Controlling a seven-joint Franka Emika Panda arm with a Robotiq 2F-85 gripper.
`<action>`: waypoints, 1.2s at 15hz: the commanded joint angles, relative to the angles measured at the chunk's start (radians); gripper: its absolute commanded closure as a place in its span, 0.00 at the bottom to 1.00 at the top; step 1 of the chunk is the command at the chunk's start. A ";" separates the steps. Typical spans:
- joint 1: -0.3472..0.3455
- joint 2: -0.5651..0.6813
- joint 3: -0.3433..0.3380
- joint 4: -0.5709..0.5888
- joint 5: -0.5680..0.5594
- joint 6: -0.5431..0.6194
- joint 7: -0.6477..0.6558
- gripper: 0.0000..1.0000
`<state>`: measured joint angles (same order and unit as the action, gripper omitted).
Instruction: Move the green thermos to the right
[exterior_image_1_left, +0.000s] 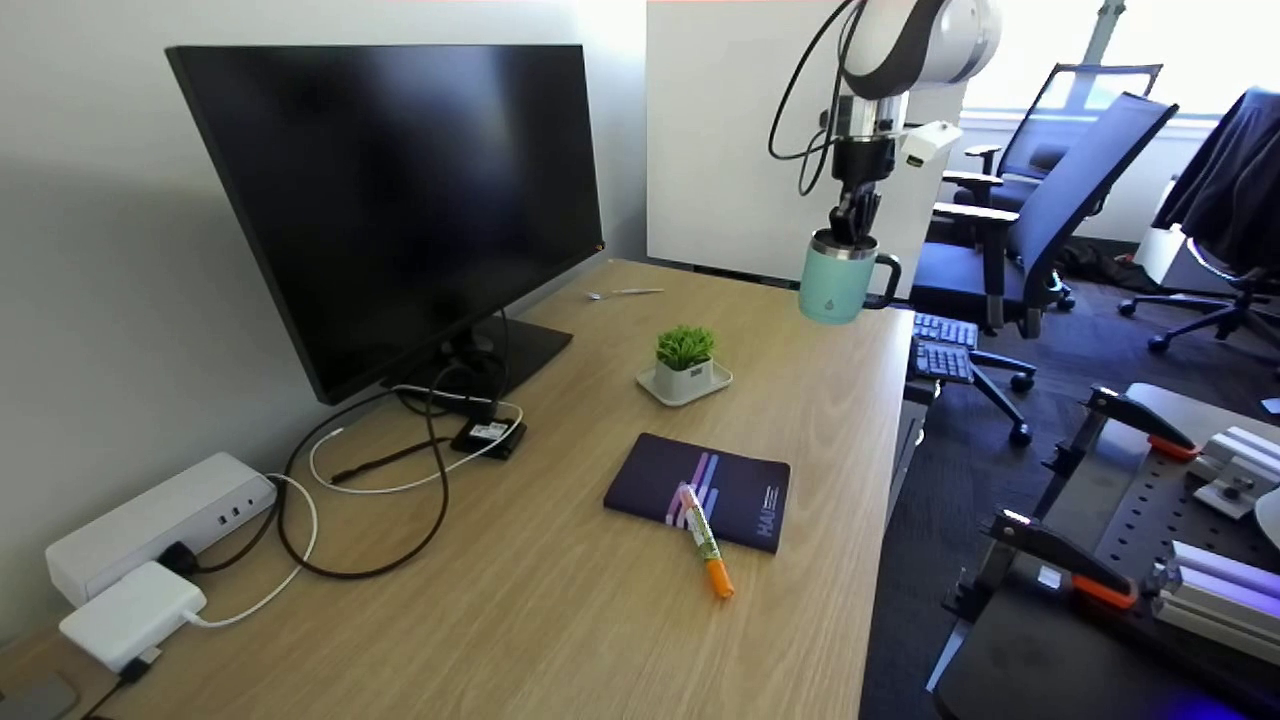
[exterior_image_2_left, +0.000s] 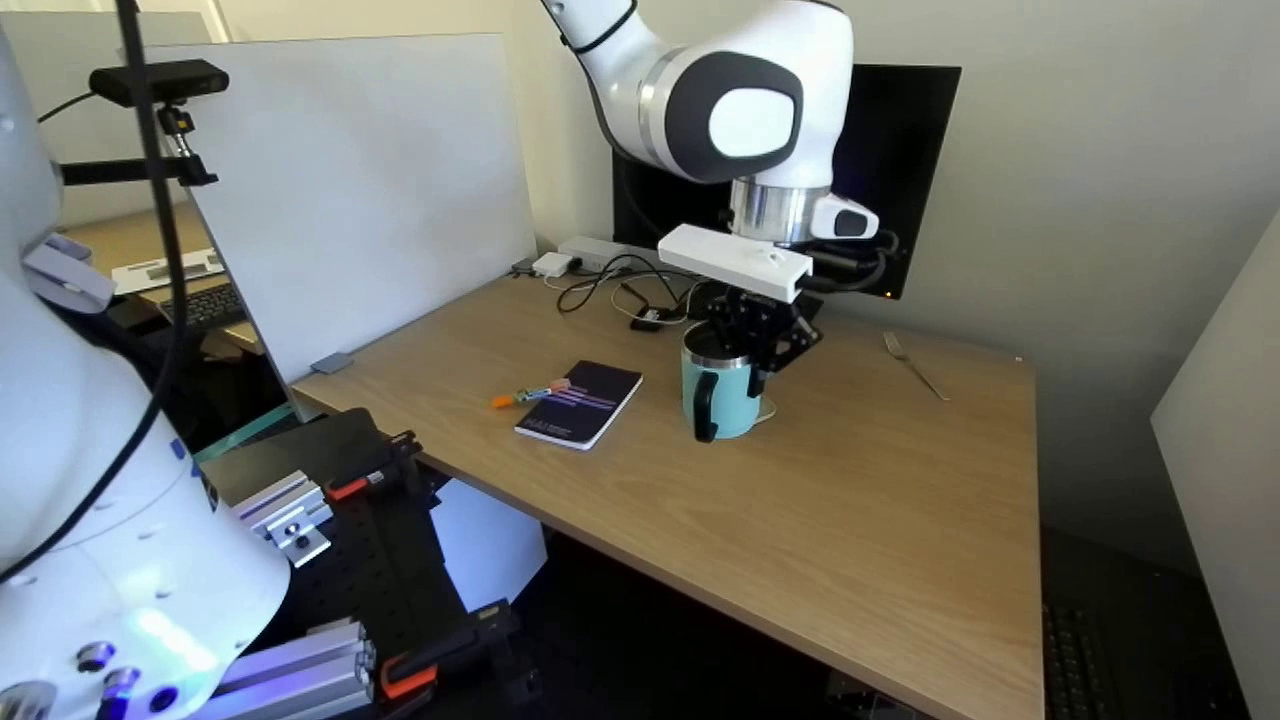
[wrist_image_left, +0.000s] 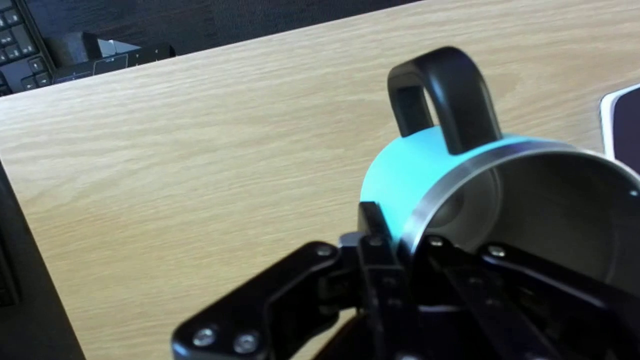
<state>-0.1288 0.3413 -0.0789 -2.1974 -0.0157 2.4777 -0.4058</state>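
Observation:
The green thermos is a teal mug with a steel rim and a black side handle. It shows in both exterior views (exterior_image_1_left: 832, 285) (exterior_image_2_left: 734, 408) and in the wrist view (wrist_image_left: 400, 172). It is upright, open at the top, and appears to be held above the table (exterior_image_1_left: 800, 420). My gripper (exterior_image_1_left: 850, 238) is at its rim, pointing down; it also shows in an exterior view (exterior_image_2_left: 750, 345). In the wrist view the gripper (wrist_image_left: 402, 235) is closed on the thermos wall, one finger outside and one inside. The inner fingertip is partly hidden in the dark interior.
A dark notebook (exterior_image_1_left: 645, 470) with an orange marker (exterior_image_1_left: 708, 545) lies on the table. A potted plant (exterior_image_1_left: 685, 347) stands on a white saucer; the thermos hides it in an exterior view. A fork (exterior_image_2_left: 915, 368), a monitor (exterior_image_1_left: 400, 200) and cables (exterior_image_1_left: 440, 470) are farther back.

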 joint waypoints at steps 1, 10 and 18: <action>-0.023 0.090 0.016 0.050 -0.022 0.029 -0.010 0.98; -0.060 0.290 0.011 0.211 -0.060 0.053 0.007 0.98; -0.066 0.384 0.007 0.300 -0.075 0.055 0.023 0.98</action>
<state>-0.1777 0.7009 -0.0789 -1.9337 -0.0635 2.5344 -0.3995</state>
